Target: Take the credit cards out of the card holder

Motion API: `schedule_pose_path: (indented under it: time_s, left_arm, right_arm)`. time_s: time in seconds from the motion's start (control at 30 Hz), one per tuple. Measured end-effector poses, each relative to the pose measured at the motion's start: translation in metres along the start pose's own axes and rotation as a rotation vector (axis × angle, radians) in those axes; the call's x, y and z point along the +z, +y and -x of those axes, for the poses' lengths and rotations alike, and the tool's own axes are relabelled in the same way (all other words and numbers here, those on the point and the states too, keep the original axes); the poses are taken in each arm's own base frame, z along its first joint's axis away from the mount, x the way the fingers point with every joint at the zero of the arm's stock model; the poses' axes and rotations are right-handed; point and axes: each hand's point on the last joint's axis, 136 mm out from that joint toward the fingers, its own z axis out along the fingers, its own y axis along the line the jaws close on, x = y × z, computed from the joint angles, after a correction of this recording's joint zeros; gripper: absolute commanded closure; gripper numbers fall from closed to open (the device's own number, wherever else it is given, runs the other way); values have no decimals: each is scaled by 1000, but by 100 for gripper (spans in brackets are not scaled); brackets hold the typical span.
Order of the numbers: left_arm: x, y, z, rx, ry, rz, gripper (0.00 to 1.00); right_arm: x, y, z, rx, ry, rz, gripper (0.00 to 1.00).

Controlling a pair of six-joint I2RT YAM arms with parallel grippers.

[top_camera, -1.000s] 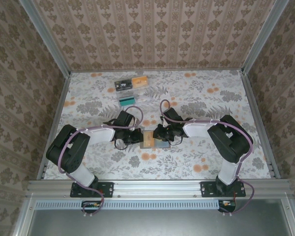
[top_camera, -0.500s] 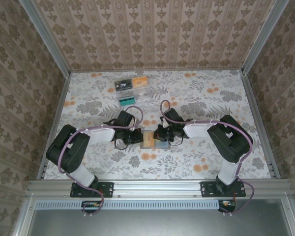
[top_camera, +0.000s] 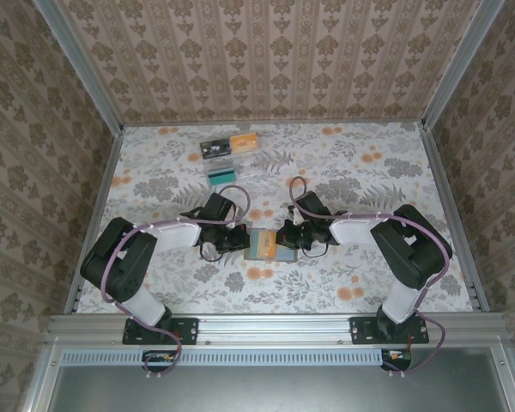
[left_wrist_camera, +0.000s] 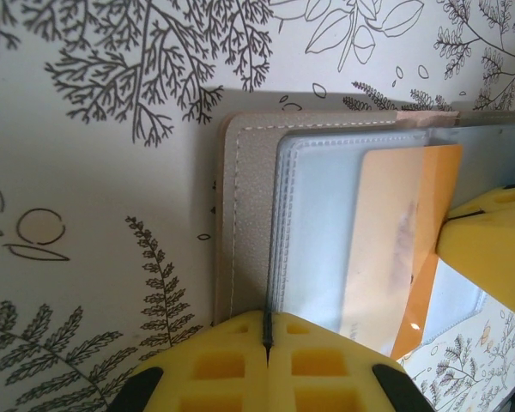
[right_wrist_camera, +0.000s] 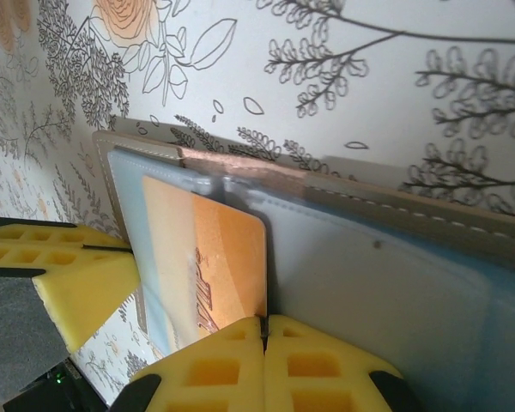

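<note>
Tabletop: the floral-patterned tabletop [top_camera: 369, 172] carries everything. The work sits around the middle, somewhat closer to the near edge.
Card holder: the flat grey-brown two-panel folding card holder [top_camera: 259, 243] lies open between my two grippers, its clear pocket sleeves facing up.
Left gripper: my left gripper [left_wrist_camera: 266, 339] is clamped on the left-hand edge of the holder's sleeves, pinning it in place.
Right gripper: my right gripper [right_wrist_camera: 264, 330] is pinched on the edge of the card, its yellow pads pressed together.
Card: the thin, rectangular, plastic orange card [left_wrist_camera: 395, 249] is partway out. One strip is bare and bright, and the rest looks dulled behind the clear sleeve.
Far pieces: small flat pieces [top_camera: 223, 174] lie near the far edge, towards the left corner. I cannot tell what they are.
Done: the holder is open flat, and one card is gripped and started out.
Left: I judge this card has yet to slide fully free and be set down. I cannot tell whether other pockets hold more cards.
</note>
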Motion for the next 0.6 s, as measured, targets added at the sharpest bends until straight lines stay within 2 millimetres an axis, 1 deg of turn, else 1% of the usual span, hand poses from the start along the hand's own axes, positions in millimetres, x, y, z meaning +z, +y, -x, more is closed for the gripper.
schedule_pose_path:
  time_s: [0.07, 0.17, 0.33, 0.4, 0.6]
  left_arm:
    - [0, 0, 0, 0, 0, 0, 100]
    - [0, 0, 0, -1, 0, 0, 100]
    - [0, 0, 0, 0, 1, 0, 100]
    - [0, 0, 0, 0, 1, 0, 100]
    - [0, 0, 0, 0, 1, 0, 100]
  right_arm:
    - [0, 0, -1, -3, 4, 4, 83]
    - [0, 2, -2, -7, 9, 20, 78]
    - [1, 7, -2, -10, 9, 38, 78]
    - [3, 7, -3, -9, 11, 40, 81]
    - [4, 6, -3, -10, 12, 41, 98]
